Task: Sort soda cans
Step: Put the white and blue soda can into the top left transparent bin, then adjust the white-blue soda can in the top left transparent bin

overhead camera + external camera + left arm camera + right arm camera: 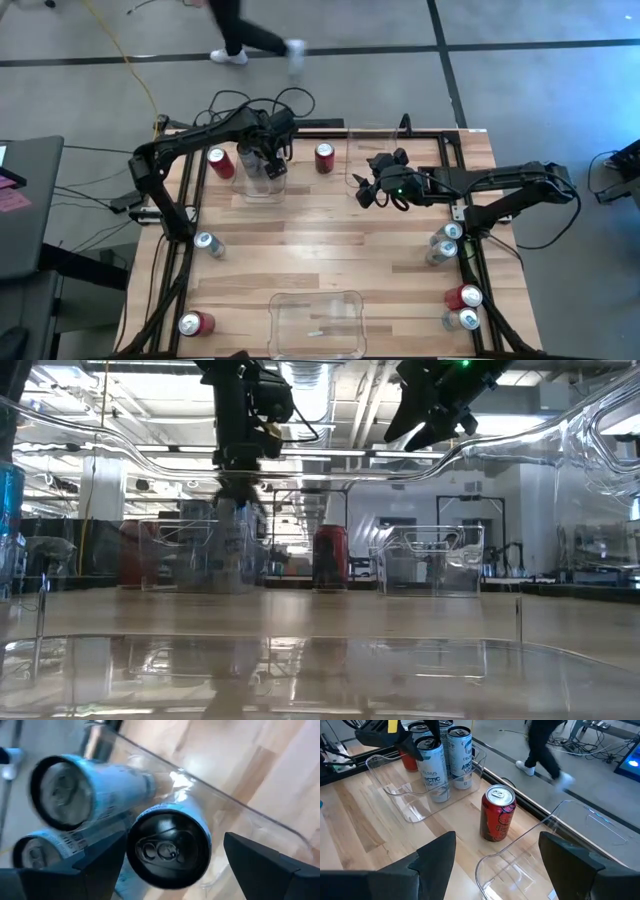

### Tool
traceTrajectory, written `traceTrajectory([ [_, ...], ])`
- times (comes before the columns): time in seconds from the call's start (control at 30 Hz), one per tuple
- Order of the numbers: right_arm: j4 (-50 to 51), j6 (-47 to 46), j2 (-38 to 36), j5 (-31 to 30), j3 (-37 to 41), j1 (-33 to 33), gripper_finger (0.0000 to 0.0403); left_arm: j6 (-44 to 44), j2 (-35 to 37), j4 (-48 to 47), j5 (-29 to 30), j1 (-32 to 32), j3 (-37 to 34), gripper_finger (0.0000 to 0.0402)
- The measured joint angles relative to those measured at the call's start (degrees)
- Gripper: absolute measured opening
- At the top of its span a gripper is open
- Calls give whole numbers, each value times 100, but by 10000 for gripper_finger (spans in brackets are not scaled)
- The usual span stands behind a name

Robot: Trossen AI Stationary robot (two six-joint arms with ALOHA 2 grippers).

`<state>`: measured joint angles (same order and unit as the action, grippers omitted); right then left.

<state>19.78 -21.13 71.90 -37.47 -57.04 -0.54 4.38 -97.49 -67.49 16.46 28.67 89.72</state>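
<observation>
Left gripper (265, 165) hangs over the clear bin (262, 188) at the desk's (330, 250) far side, its fingers (260, 865) spread wide apart w/ a silver-blue can (170, 847) sitting between them, top facing the wrist cam; looks like they've released it or aren't clamped yet, contact can't be told. Two more silver-blue cans (457, 755) stand just behind it in the same bin. Risk: if the fingers lift off-centre they could clip the can's rim and tip it into its neighbours, since the three are packed close. Right gripper (372, 192) hovers w/ fingers open, a red can (497, 814) standing just ahead of them, beside an empty bin (555, 850); a crooked approach could knock it over. Readable print: "ARCTIC" on a rear can, letters like "LSIUS" on the front one; red can's label unreadable
</observation>
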Motion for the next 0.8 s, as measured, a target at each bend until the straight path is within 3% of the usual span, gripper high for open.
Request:
traceTrajectory([
  [0.37,-58,5,0,-2,0,0,305,-30,-4,-142,842,-2,-1,332],
  [0.8,-58,12,0,-4,0,0,305,-212,-4,-165,877,-160,-1,332],
])
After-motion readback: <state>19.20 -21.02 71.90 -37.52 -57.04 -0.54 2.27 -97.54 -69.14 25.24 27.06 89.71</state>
